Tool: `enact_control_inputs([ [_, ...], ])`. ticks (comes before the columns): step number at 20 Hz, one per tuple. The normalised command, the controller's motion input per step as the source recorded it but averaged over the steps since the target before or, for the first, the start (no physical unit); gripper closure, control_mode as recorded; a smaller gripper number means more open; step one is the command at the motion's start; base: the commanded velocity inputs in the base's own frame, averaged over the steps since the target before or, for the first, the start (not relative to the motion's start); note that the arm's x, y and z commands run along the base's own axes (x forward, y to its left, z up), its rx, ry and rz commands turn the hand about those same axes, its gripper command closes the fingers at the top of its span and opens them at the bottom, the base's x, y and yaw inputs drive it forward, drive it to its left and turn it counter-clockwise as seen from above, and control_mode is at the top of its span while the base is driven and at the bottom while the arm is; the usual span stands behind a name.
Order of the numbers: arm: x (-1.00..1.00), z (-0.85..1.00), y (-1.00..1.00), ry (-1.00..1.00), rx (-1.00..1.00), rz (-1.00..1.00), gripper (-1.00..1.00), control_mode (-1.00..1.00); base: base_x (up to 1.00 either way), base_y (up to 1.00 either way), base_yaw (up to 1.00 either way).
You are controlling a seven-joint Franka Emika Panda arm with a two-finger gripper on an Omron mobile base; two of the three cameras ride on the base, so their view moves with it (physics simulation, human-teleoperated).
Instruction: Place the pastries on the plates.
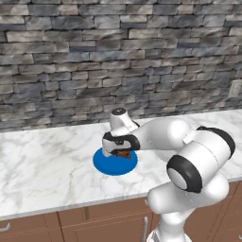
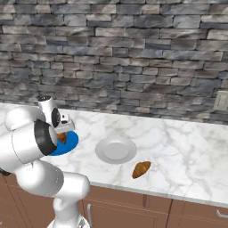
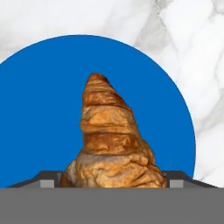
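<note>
My gripper (image 1: 123, 152) hangs just above the blue plate (image 1: 105, 165), shut on a golden-brown ridged croissant (image 3: 111, 131). In the hand view the croissant fills the gap between the two fingertips (image 3: 49, 177) and points out over the blue plate (image 3: 39, 113). From the right base view the held croissant (image 2: 61, 137) sits over the blue plate (image 2: 70, 143), partly hidden by my arm. A second croissant (image 2: 141, 169) lies loose on the marble counter near its front edge. The white plate (image 2: 116, 149) stands bare between the two croissants.
The marble counter (image 1: 42, 165) runs along a stone wall (image 1: 118, 56). An outlet (image 2: 220, 100) is on the wall at far right. Wooden cabinet fronts (image 1: 94, 222) lie below the counter's front edge.
</note>
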Motion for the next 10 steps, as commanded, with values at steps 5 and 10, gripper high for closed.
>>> enact_control_inputs([
  [5,-0.19,-0.2,0.0,-0.06,0.0,-0.03,1.0,-1.0,0.0,0.0,0.0],
  [10,-0.05,0.0,-0.03,-0.06,0.0,-0.03,-1.0,-1.0,0.0,0.0,0.0],
])
